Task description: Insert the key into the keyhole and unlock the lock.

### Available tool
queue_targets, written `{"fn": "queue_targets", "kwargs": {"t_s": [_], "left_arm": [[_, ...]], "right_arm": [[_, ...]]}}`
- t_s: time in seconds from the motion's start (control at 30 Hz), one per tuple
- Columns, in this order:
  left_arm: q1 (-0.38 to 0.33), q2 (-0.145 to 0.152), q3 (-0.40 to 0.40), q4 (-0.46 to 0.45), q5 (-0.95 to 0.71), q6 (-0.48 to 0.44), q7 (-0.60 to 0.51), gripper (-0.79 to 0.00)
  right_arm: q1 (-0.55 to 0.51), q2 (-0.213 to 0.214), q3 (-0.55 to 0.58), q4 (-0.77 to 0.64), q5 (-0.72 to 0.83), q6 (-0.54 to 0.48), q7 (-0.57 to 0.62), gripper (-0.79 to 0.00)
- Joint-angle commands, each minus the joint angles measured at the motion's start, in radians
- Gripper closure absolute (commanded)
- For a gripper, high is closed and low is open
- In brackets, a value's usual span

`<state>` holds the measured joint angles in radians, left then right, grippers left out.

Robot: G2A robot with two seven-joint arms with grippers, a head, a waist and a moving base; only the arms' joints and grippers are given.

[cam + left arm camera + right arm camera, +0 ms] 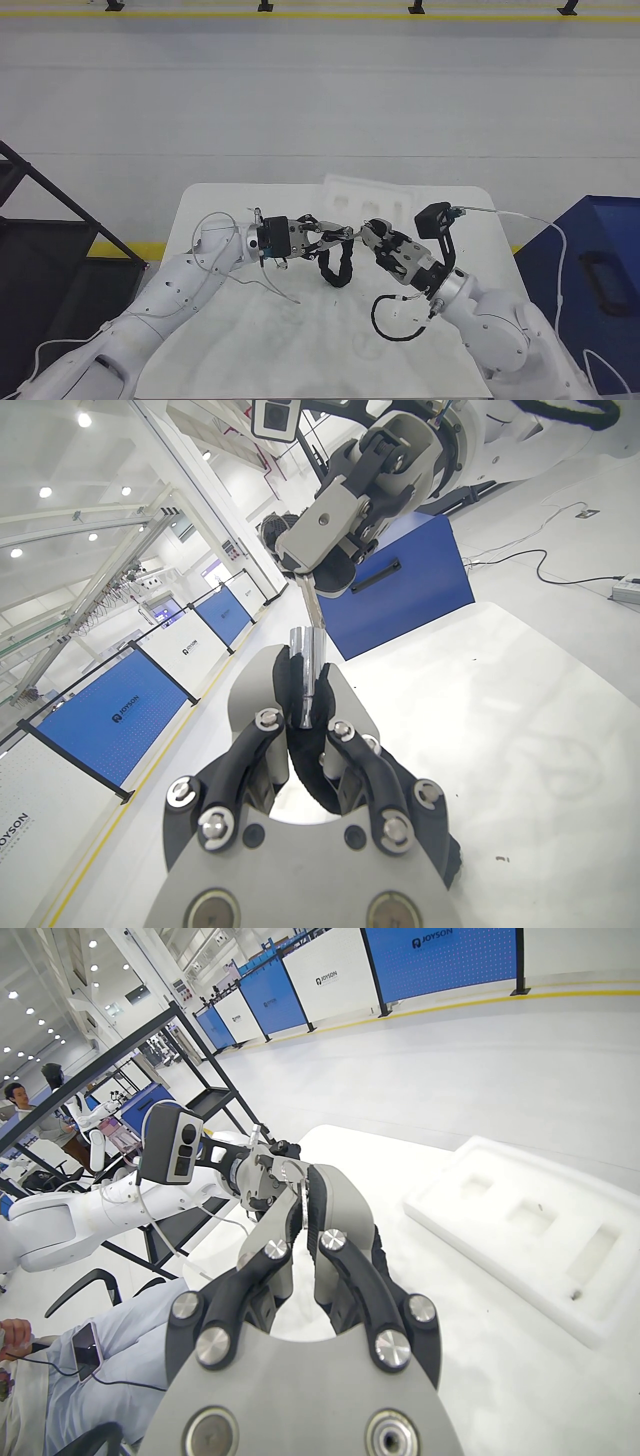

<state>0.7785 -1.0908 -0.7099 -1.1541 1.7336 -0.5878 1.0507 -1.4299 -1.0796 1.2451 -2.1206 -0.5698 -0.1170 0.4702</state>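
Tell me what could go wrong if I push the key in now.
1. The key meets the end of the lock near its rim and looks tilted off the lock's axis. Pushing may jam it or make it skid off.
2. The left gripper pinches the smooth lock in midair, so a push might slide it back in the grip.
3. The right gripper grips only the key's head, so the key could pivot.
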Motion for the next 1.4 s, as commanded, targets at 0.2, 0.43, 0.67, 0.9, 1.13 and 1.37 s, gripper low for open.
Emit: {"fn": "queue_targets", "kwargs": {"t_s": [0.2,0.43,0.67,0.9,1.13,1.37], "left_arm": [[0.003,-0.003,-0.007,0.000,-0.001,-0.014,0.000,0.000],[0.007,-0.009,-0.011,0.013,-0.031,-0.040,0.003,0.000],[0.002,-0.018,-0.007,0.035,-0.046,-0.058,0.015,0.000],[0.000,-0.026,-0.005,0.046,-0.056,-0.071,0.017,0.000],[0.002,-0.031,-0.009,0.053,-0.066,-0.079,0.013,0.000],[0.005,-0.033,-0.014,0.057,-0.063,-0.082,0.013,0.000]], "right_arm": [[0.007,-0.005,-0.008,0.008,-0.001,-0.008,-0.023,0.000],[-0.009,-0.009,-0.008,0.000,-0.017,-0.023,-0.085,0.000],[-0.039,-0.013,-0.017,-0.005,-0.073,-0.032,-0.171,0.000],[-0.031,-0.022,-0.049,0.019,-0.093,-0.031,-0.198,0.000],[-0.019,-0.030,-0.069,0.041,-0.117,-0.022,-0.246,0.000],[-0.017,-0.036,-0.072,0.055,-0.122,-0.023,-0.253,0.000]]}}
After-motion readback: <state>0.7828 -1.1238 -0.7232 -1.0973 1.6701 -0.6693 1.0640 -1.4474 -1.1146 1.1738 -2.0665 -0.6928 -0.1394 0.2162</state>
